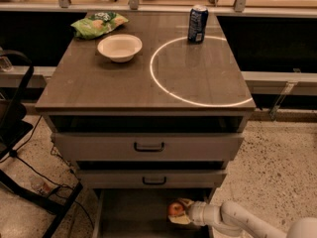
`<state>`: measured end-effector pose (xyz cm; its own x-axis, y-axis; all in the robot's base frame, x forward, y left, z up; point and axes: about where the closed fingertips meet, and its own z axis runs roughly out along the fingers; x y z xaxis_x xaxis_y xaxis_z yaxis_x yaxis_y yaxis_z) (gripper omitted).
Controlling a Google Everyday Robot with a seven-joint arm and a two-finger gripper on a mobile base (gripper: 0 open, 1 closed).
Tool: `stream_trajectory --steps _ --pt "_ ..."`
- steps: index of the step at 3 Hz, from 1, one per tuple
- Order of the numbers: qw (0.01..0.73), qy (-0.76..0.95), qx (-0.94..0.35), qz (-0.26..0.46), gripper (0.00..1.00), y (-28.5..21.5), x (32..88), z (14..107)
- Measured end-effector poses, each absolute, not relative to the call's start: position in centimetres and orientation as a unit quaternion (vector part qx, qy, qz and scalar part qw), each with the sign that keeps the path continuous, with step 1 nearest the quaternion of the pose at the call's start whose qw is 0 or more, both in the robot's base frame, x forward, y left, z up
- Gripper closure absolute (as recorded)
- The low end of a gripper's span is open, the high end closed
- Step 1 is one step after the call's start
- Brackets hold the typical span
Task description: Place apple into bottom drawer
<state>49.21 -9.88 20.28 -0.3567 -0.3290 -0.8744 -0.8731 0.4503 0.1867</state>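
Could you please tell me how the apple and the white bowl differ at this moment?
The apple is orange-red and small; the white bowl is pale and clearly wider. The apple is low down, at the open bottom drawer, gripped by the end effector near the drawer's right side; the white bowl rests free on the cabinet top. Both are rounded.

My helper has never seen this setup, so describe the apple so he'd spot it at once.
Find the cabinet; under its two handled drawers the bottom drawer stands open. At its right side the gripper holds the apple, the only round orange-red thing down there.
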Motion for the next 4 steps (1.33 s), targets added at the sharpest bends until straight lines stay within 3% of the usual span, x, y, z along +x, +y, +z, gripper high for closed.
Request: stream_trajectory --steps 4 --pt "0.385 0.757 -0.435 0.299 1.00 -1.5 50.6 16.9"
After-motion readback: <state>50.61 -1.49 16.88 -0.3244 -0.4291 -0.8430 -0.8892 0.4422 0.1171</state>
